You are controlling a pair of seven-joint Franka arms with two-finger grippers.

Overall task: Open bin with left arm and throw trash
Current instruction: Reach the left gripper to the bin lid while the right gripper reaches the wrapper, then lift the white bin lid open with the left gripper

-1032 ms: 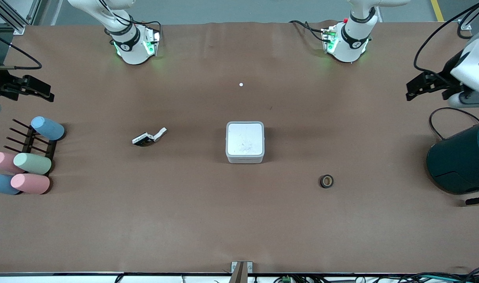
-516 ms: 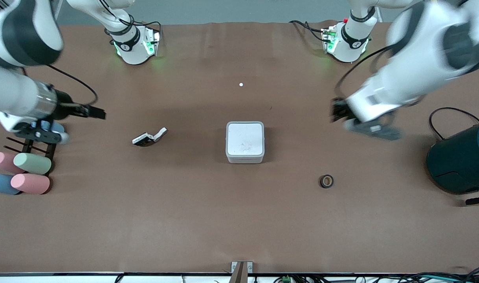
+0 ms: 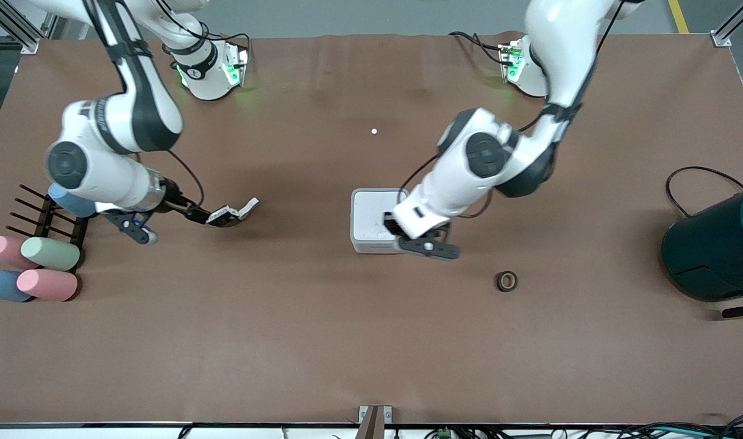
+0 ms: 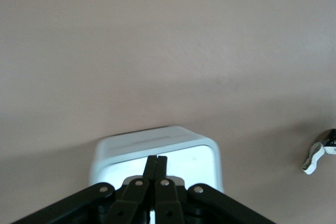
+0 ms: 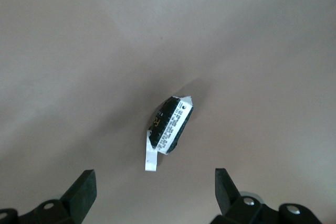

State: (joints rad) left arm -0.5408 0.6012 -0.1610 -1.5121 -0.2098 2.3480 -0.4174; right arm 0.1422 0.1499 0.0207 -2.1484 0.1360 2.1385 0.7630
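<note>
The white square bin [image 3: 371, 213] sits mid-table with its lid down. My left gripper [image 3: 391, 227] is shut and empty, its tips over the bin's lid on the side toward the left arm; the left wrist view shows the shut tips [image 4: 156, 160] above the bin [image 4: 157, 142]. The black packet with its white tab [image 3: 230, 213] lies toward the right arm's end. My right gripper [image 3: 194, 213] is open well above it; in the right wrist view [image 5: 155, 182] the packet [image 5: 170, 124] lies a little ahead of the spread fingers. The dark tape ring [image 3: 506, 281] lies nearer the camera than the bin.
A large dark teal cylinder [image 3: 715, 250] stands at the left arm's end. Pastel cups [image 3: 42, 262] and a dark rack [image 3: 45, 219] sit at the right arm's end. A small white dot [image 3: 374, 131] lies farther from the camera than the bin.
Both arms swung in from the table's ends. The left gripper came over the bin; the right gripper came down toward the packet. Bin, packet and ring have not moved.
</note>
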